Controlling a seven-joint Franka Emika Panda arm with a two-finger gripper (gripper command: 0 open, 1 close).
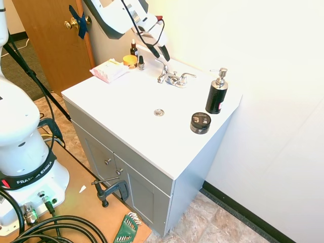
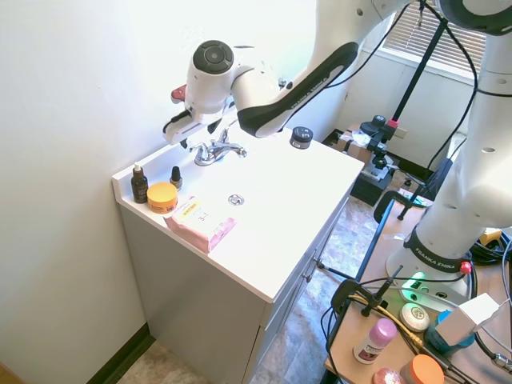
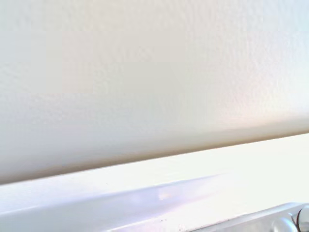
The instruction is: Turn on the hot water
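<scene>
The chrome tap (image 1: 173, 78) stands at the back of the white vanity top (image 1: 121, 101), against the wall. Its left-end lever (image 1: 163, 65), the hot water one, slants up toward the bottles; the matching right-end lever (image 1: 188, 76) points toward the pump bottle. My gripper (image 1: 160, 54) hangs just above and behind the left-end lever, its two dark fingers apart and nothing between them. From the other side the gripper (image 2: 182, 138) sits close to the tap (image 2: 216, 150) on the wall side. The wrist view shows only wall, the back ledge and a chrome sliver (image 3: 289, 224).
A black pump bottle (image 1: 216, 94) and a black jar (image 1: 200, 122) stand right of the tap. Left of it are small dropper bottles (image 1: 133, 48), an orange jar (image 1: 130, 61) and a pink box (image 1: 109, 70). The drain (image 1: 159, 112) lies mid-basin. The wall is close behind the gripper.
</scene>
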